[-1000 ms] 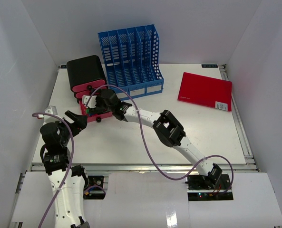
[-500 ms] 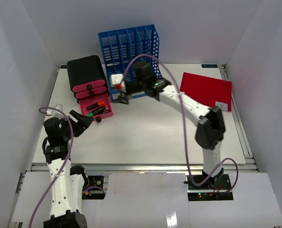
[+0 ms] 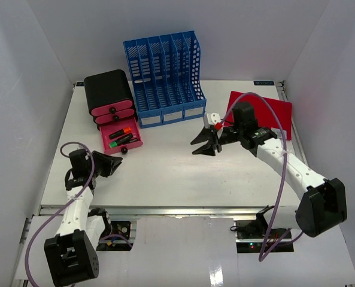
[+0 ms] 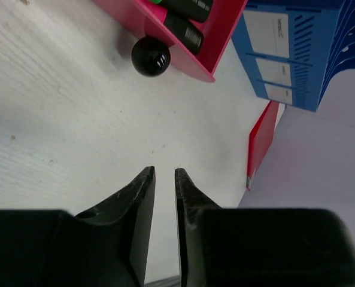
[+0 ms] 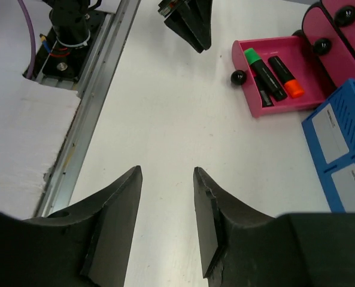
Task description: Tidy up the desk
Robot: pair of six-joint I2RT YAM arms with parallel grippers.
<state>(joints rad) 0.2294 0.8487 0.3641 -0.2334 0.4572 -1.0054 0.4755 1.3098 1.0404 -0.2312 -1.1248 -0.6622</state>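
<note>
Desk (image 3: 165, 173) lies beneath the left gripper (image 4: 164, 173) (nearly closed, empty) and the right gripper (image 5: 167, 171) (parted, empty).

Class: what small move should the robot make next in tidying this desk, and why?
Probably ease the left gripper forward onto the black knob and push the pink drawer back into the black organizer: the drawer stands pulled out with markers inside, and the knob lies just ahead of the empty jaws.
</note>
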